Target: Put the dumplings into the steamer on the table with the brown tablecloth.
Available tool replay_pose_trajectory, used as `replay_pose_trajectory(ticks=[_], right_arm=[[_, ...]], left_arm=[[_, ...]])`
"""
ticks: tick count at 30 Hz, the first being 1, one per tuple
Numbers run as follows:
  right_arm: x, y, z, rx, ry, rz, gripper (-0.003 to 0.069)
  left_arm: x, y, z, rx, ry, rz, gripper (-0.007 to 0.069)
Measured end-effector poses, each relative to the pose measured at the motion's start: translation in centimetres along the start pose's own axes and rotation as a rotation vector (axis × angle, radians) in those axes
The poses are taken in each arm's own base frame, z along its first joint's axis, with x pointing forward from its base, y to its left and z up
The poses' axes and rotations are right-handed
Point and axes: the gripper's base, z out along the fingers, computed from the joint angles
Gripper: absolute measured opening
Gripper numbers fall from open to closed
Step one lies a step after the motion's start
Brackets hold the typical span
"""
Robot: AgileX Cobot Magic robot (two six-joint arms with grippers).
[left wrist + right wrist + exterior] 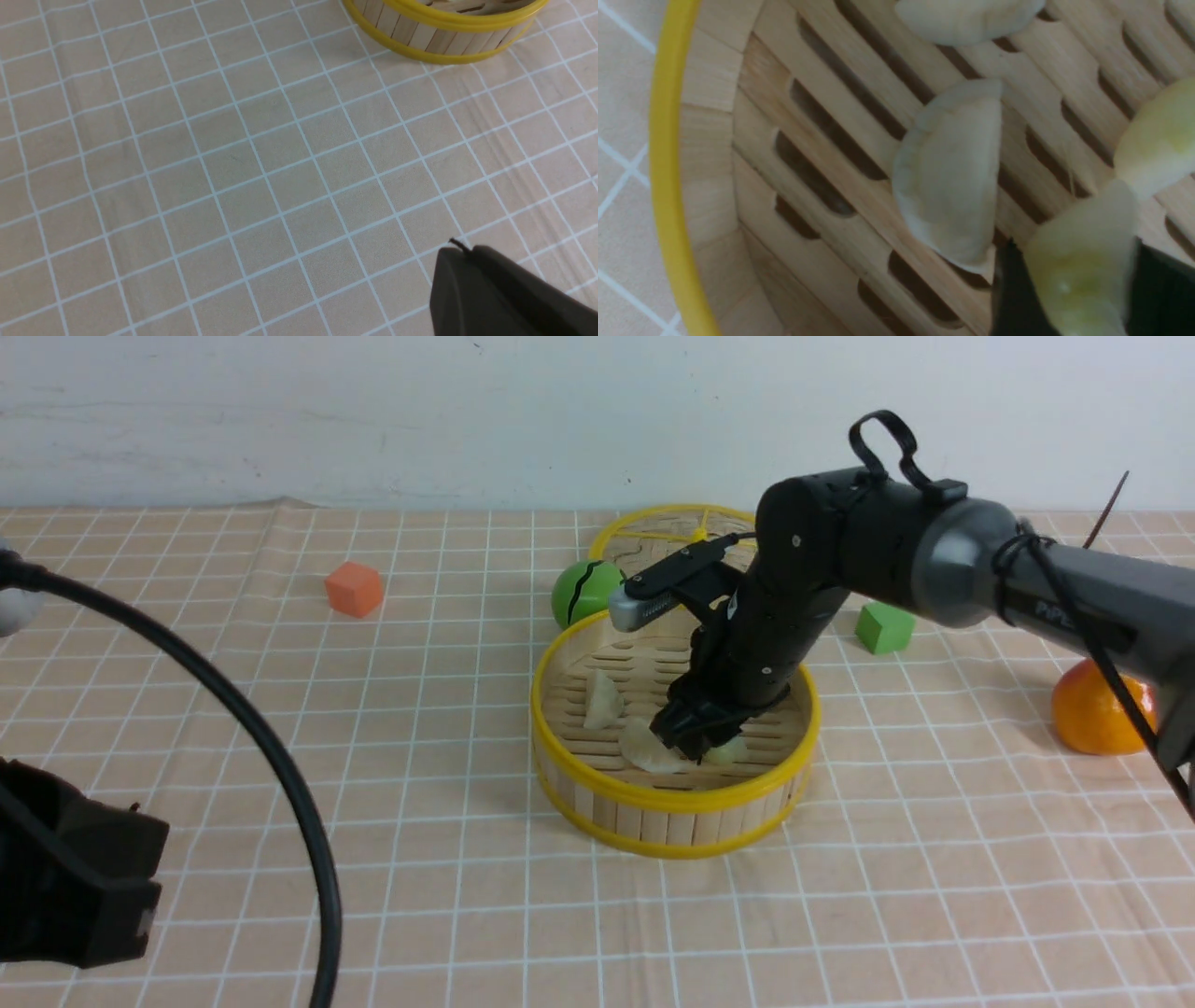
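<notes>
The steamer point(672, 798) stands mid-table on the brown tablecloth point(448, 728), and its wall also shows in the left wrist view point(444, 42). Inside lie two cream dumplings point(948, 172) point(966, 18) and a pale green one point(1157, 135). My right gripper point(695, 737) reaches down onto the slatted floor. A second green dumpling point(1083, 261) fills the gap between its fingers point(1008, 289); whether they still press it I cannot tell. My left gripper point(460, 252) is shut on nothing, hovering above bare cloth short of the steamer.
Behind the steamer sit a green round fruit point(583, 593) and a flat woven disc with yellow spokes point(672, 537). An orange cube point(354, 588) is at the back left, with a green cube point(883, 627) and an orange point(1102, 709) fruit on the right. A black cable point(280, 775) arcs across the left foreground.
</notes>
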Motion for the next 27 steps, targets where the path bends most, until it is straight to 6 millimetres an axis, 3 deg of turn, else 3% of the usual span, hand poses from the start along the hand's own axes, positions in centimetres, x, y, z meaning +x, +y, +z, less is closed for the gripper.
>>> replay_pose_trajectory(ticks=[1,5,10,11,12,13,15,19,21,27], right_arm=[[0.0,-0.1,0.0,0.007,0.002,0.009,0.0414],[0.1,-0.2,-0.8,0.017,0.011,0.008,0.0494],[-0.6,0.3,-5.1,0.022,-0.067,0.004,0.0459],[-1.1,0.7,-8.2,0.013,-0.138,0.011,0.041],[-1.3,1.0,-10.2,0.008,-0.186,0.014,0.0377],[-1.3,1.1,-10.6,0.003,-0.198,0.018,0.037],[-1.5,1.9,-15.2,-0.021,-0.32,0.024,0.0273],[-1.0,3.4,-21.1,-0.073,-0.474,-0.021,0.0101],[-0.4,4.1,-22.9,-0.107,-0.532,-0.059,0.0028],[2.5,5.5,-25.0,-0.157,-0.671,-0.087,-0.0019]], left_arm=[[0.2,0.0,0.1,0.001,-0.003,0.001,0.0],[2.5,0.5,0.7,0.014,-0.031,-0.017,0.0002],[5.5,1.1,0.9,0.032,-0.069,-0.078,0.0004],[7.1,1.6,0.6,0.039,-0.1,-0.132,0.0004],[7.8,1.9,0.3,0.041,-0.122,-0.16,0.0004],[7.8,1.9,0.3,0.041,-0.122,-0.16,0.0004],[9.1,2.5,-0.4,0.049,-0.199,-0.219,0.0004],[10.7,3.4,-1.7,0.071,-0.344,-0.278,0.0008],[11.4,3.7,-2.2,0.085,-0.42,-0.281,0.0011],[12.1,4.0,-2.1,0.096,-0.518,-0.254,0.0017]])
